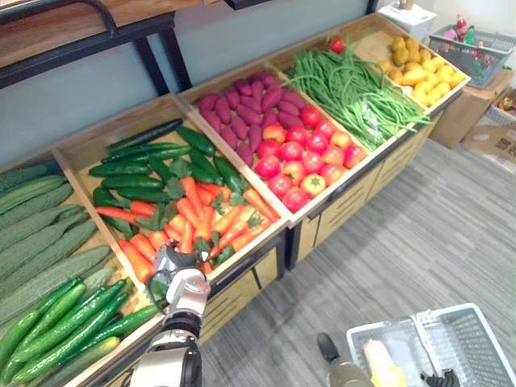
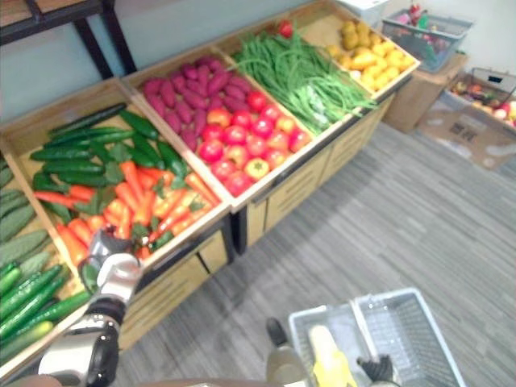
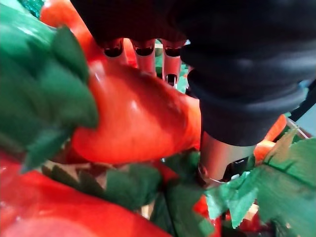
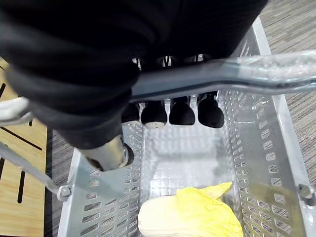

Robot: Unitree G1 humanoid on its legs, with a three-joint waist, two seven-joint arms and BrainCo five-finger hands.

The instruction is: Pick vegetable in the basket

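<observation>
Well, my left hand [image 1: 173, 278] is down among the carrots in the front of the wooden bin [image 1: 270, 228], just below the dark cucumbers [image 1: 145, 169]. In its wrist view my fingers [image 3: 143, 54] curl over one carrot [image 3: 138, 118] with my thumb on its other side, so the hand is closing on it among green leaves. My right hand [image 4: 170, 111] wraps the grey handle [image 4: 247, 74] of the basket [image 1: 476, 330], low at my right. A pale yellow vegetable [image 4: 192, 217] lies inside.
</observation>
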